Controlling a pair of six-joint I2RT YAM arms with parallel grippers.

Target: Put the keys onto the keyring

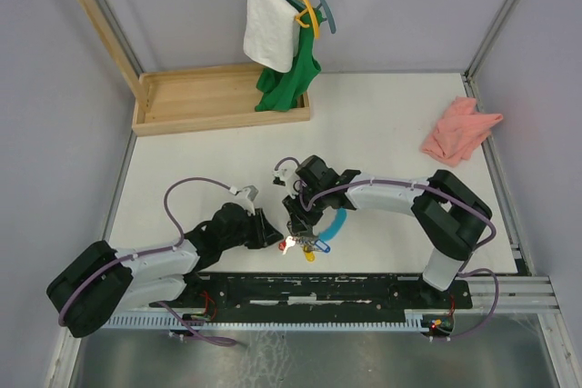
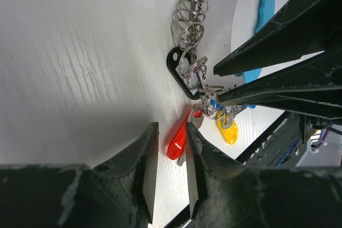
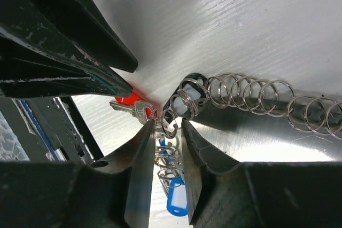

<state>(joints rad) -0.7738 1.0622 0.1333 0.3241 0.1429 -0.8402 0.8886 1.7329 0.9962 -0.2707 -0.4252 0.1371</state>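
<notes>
A white table point(image 1: 382, 124) fills the floor of a grey-walled cell. The work sits near its front edge, just ahead of the black rail that carries the arm bases.

The right gripper point(image 3: 165, 126) has its fingers drawn close, and the small keyring point(image 3: 170, 130) lies between their tips. The blue tag point(image 3: 177, 204) hangs from this ring cluster in the gap further down the fingers. The left gripper point(image 2: 171, 125) faces it from the other side with its jaws narrowly parted. They straddle the red key point(image 2: 176, 143), which lies on the table, and bare white shows between the red head and one finger. The red key's metal blade runs up to the ring cluster. A yellow tag point(image 2: 228, 132) lies on the same cluster, just beside it.

A black loop point(image 2: 176, 68) joins the cluster, and a chain of rings point(image 2: 187, 25) trails from the loop across the table. A curved cyan handle point(image 1: 338, 223) lies just beyond the right gripper.

At the back left stands a wooden tray point(image 1: 182, 123). The hem of a green garment point(image 1: 289, 79) hangs down into its right end. The garment and a white towel point(image 1: 268, 29) hang from hangers point(image 1: 309, 6) above. A pink cloth point(image 1: 459, 129) lies crumpled at the back right, well apart from the keys.

The left arm point(image 1: 145, 265) lies low along the near edge, reaching right from its base. The right arm point(image 1: 391, 195) rises from its base and folds, its forearm stretching left. Its wrist tips the fingers down toward the near edge.
</notes>
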